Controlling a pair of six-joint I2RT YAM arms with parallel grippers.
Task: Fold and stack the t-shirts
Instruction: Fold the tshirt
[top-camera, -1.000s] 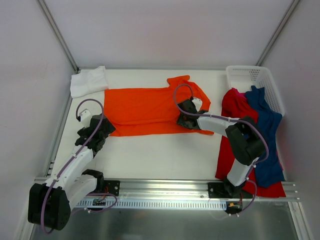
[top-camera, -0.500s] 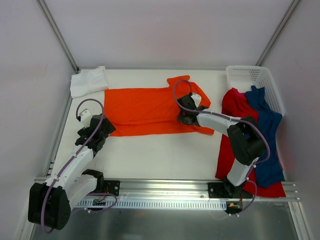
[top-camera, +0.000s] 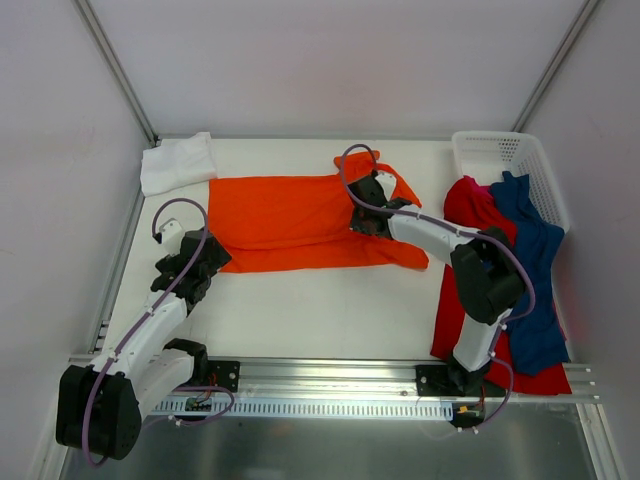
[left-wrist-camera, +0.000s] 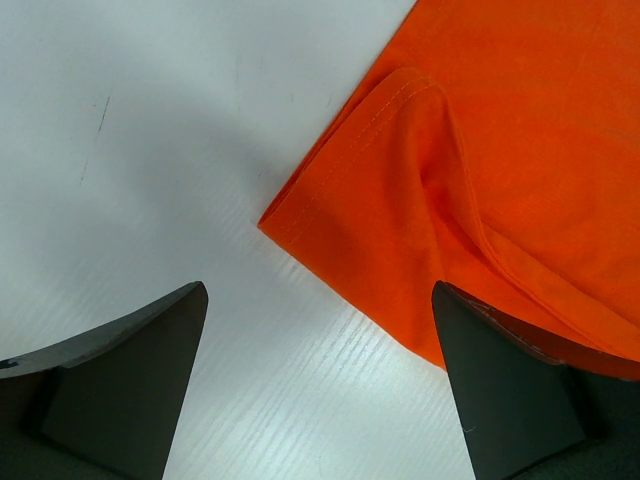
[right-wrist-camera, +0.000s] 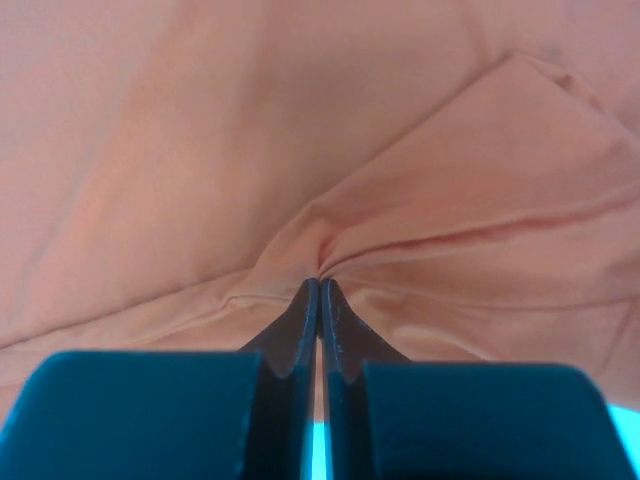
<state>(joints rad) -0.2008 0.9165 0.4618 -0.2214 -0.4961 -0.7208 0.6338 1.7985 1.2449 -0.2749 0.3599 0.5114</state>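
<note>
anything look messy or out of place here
Yes: the red cloth t-shirt and dark blue cloth t-shirt lie crumpled in and over the edge of the white perforated plastic basket, and the red one trails over the table's near rail.

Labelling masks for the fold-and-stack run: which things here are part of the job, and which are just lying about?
Job:
orange t-shirt, pinched by the right gripper
white t-shirt
red t-shirt
dark blue t-shirt

Lying about:
white perforated basket, far right, with the red and dark blue t-shirts partly inside it
</note>
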